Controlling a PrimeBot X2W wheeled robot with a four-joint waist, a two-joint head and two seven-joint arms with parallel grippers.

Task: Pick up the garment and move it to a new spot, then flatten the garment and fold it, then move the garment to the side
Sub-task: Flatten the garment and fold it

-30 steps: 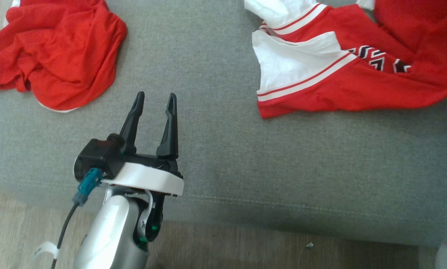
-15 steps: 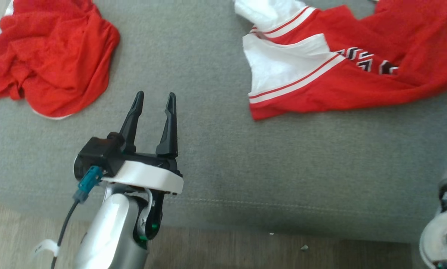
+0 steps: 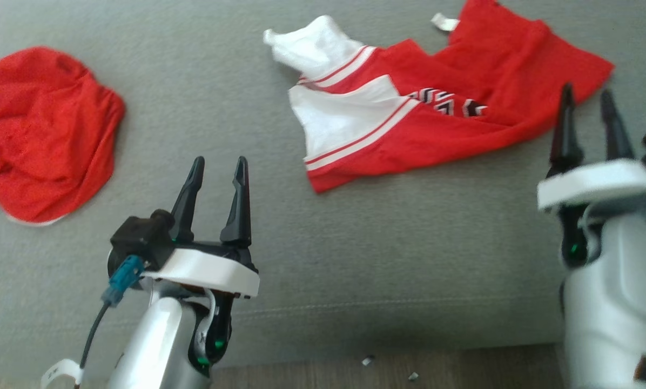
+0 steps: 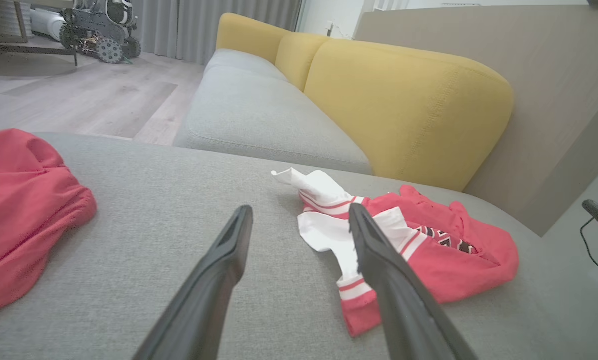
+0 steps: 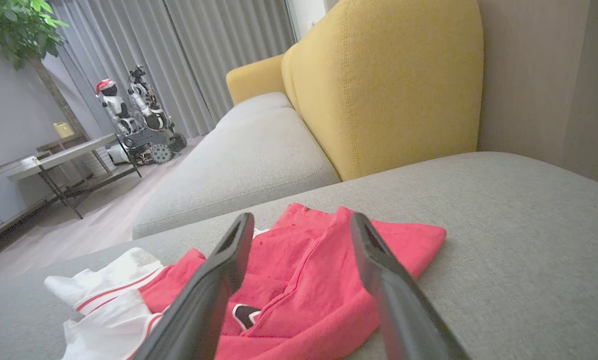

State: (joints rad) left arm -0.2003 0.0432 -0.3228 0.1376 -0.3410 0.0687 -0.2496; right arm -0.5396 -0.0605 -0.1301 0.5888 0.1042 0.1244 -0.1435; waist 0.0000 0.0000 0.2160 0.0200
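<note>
Floorboards point(image 3: 463, 367): a narrow wooden strip at the near edge of the head view, with two small pale scraps point(image 3: 367, 359) lying on it. Left pincer point(image 3: 220, 160): above the front of the grey sofa seat point(image 3: 355, 254), fingers parted all the way, nothing between them, well apart from any cloth. Right pincer point(image 3: 586, 91): further in, likewise parted and empty, tips just beside the near right hem of the red-and-white garment point(image 3: 436, 135); whether they touch the cloth cannot be told. Garment: lies crumpled on the seat, right of centre, with a white panel with red stripes towards the left and plain red spreading to the right. Second item: a plain red bundle point(image 3: 36, 135), well apart at the left edge of the seat. Step in hand, by judgement: the first pick-up, not yet begun. To do it well, the right pincer should come down on the loose red corner in front of it and close on a single edge rather than a bunched fold. The left would best take the white end, so the piece lifts spread and not twisted. Markings: a black-and-white chevron band point(image 3: 446, 102) across the red, no letters legible. A small white tag point(image 3: 444, 22) at the far hem is too blurred to read. Beyond: yellow backrest point(image 4: 404, 100).
</note>
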